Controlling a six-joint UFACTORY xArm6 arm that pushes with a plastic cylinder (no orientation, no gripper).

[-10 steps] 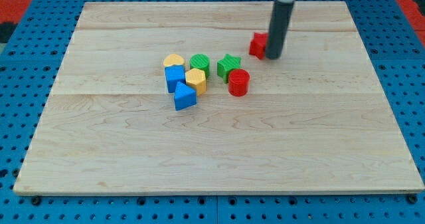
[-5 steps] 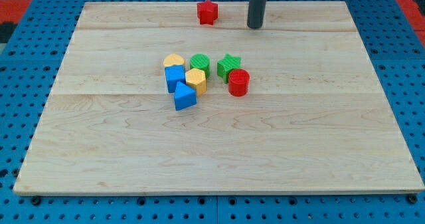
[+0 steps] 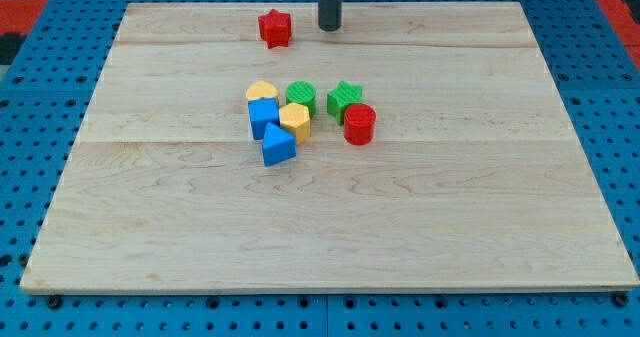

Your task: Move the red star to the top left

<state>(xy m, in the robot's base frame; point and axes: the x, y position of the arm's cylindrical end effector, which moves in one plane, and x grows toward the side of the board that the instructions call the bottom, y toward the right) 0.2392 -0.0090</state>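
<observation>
My tip (image 3: 329, 27), just a bare rod with no jaws and holding nothing, sits near the red star (image 3: 274, 28) on its view-right side, so pushing toward the view's left looks right.

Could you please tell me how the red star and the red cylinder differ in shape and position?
The red star has pointed lobes; the red cylinder is round with a flat top. The star sits alone near the view's top, just left of my tip; the cylinder is mid-board, touching the green star at the cluster's right. Both are red.
</observation>
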